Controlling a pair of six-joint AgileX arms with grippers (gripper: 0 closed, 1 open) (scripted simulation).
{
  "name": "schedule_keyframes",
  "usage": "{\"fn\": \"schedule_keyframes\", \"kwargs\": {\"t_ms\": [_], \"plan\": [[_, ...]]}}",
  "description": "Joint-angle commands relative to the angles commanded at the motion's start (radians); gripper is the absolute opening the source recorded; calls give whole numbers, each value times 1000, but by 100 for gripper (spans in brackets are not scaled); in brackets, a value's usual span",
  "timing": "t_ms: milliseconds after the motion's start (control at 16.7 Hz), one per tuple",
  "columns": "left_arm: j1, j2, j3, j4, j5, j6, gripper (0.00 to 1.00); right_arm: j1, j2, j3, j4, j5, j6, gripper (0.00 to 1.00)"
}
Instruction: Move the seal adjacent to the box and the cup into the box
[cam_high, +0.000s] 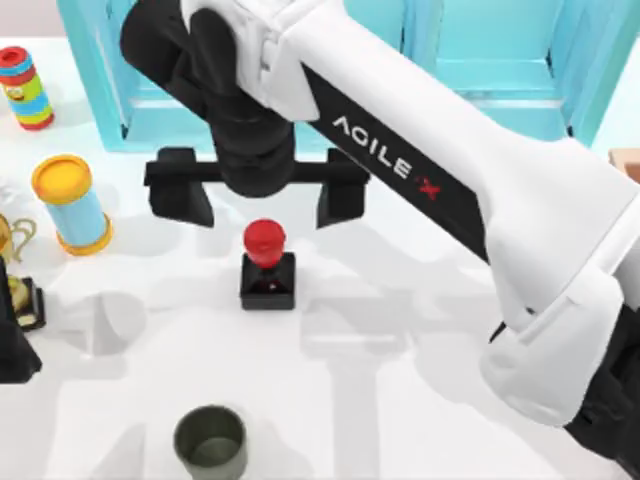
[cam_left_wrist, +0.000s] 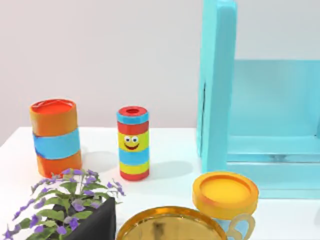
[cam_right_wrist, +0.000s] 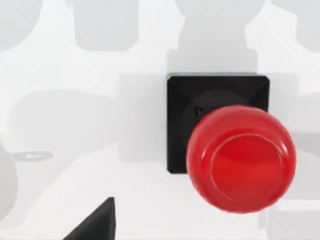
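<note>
From the top view you are looking at a task that is barely started: the seal (cam_high: 267, 266) is standing upright on the white table (cam_high: 420, 400) near the middle, ungrasped, and the dark olive cup (cam_high: 211, 441) is sitting well apart from it toward the near edge, also untouched. A tan sliver at the right edge may be the box (cam_high: 627, 160), though too little of it is showing for you to be sure, so both moves are left to do. Your right gripper (cam_high: 257, 197) is hovering above and just behind the seal with its two black fingers spread wide, wider than the seal's base and gripping nothing. In the left wrist view you are seeing an orange and blue can (cam_left_wrist: 55, 136), a striped smiley cylinder (cam_left_wrist: 133, 143), a yellow-lidded cylinder (cam_left_wrist: 225, 194) and the turquoise shelf unit (cam_left_wrist: 218, 85); you cannot tell the left gripper's state. In the right wrist view the seal is showing from above: a glossy red round knob (cam_right_wrist: 241, 158) leaning over a black square block (cam_right_wrist: 190, 100).
</note>
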Motion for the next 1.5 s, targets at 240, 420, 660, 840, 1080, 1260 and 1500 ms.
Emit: {"fn": "schedule_keyframes", "kwargs": {"t_ms": [240, 420, 660, 840, 1080, 1260, 1500], "plan": [[0, 0, 0, 0, 0, 0, 100, 3, 14, 9, -11, 2, 4, 100], [0, 0, 0, 0, 0, 0, 100, -2, 22, 10, -10, 0, 2, 100], [0, 0, 0, 0, 0, 0, 100, -3, 110, 123, -34, 3, -2, 100], [0, 0, 0, 0, 0, 0, 100, -7, 229, 281, -69, 4, -6, 100], [0, 0, 0, 0, 0, 0, 100, -17, 372, 468, -108, 5, -16, 100], [0, 0, 0, 0, 0, 0, 100, -20, 414, 518, -119, 5, -19, 100], [0, 0, 0, 0, 0, 0, 100, -20, 414, 518, -119, 5, -19, 92]]}}
